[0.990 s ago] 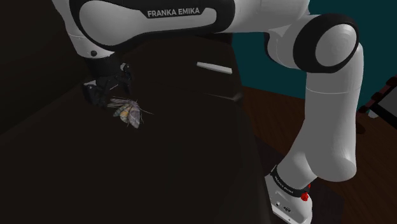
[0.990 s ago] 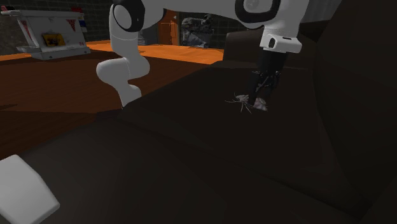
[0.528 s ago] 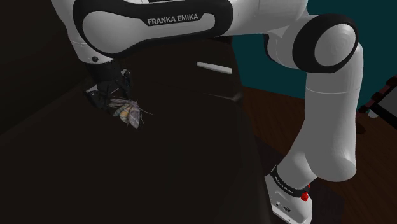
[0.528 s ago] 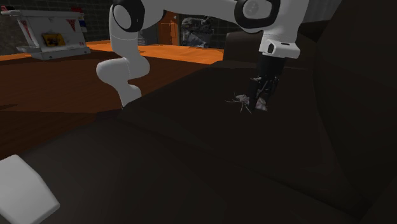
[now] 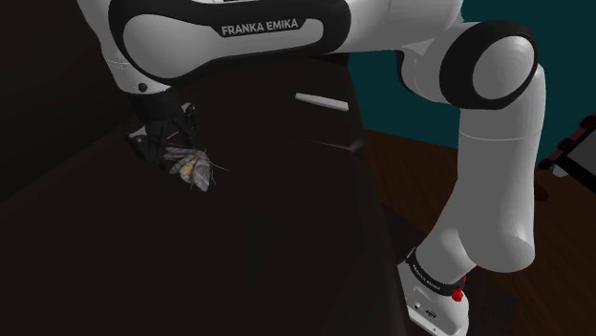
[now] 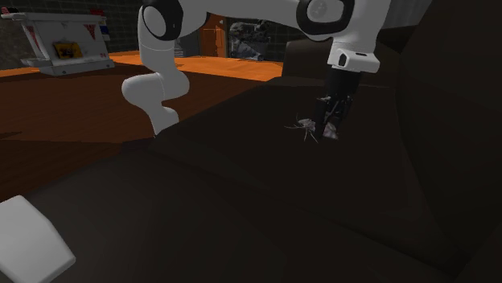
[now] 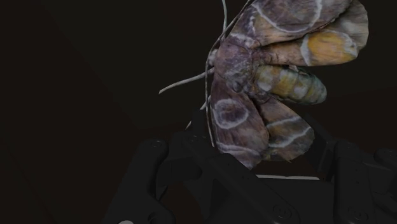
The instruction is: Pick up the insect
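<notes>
The insect is a moth with brown ringed wings, an orange patch and a striped yellow body. It lies on the dark sofa seat. In the shoulder view the moth sits just below the black gripper, which comes down on it from above. In the second exterior view the gripper stands upright with the moth at its tip. In the wrist view the gripper is shut, and one wing tip lies clasped between the black fingers.
The sofa's backrest rises close behind the gripper. A pale cushion corner lies at the near end of the seat. An orange floor and a white cabinet are far off. A teal wall stands behind the arm.
The fingers have gone from open to shut on the moth's wing. The hand has sunk slightly toward the seat. The moth has stayed in place.
</notes>
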Tool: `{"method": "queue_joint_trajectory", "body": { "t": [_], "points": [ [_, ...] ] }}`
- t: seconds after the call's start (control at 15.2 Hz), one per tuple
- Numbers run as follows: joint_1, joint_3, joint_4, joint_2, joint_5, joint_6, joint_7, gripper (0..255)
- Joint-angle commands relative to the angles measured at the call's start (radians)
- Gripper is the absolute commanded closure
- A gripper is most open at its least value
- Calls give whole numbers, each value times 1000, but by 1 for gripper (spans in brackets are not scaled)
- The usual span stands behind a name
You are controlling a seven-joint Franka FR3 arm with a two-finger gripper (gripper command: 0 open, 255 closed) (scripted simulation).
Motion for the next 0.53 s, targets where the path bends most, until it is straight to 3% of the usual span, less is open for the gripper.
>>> {"method": "queue_joint_trajectory", "body": {
  "t": [0.0, 0.46],
  "points": [
    [3, 1, 21, 0, 1, -20, -3, 255],
    [19, 2, 123, 5, 2, -115, -19, 255]
  ]
}}
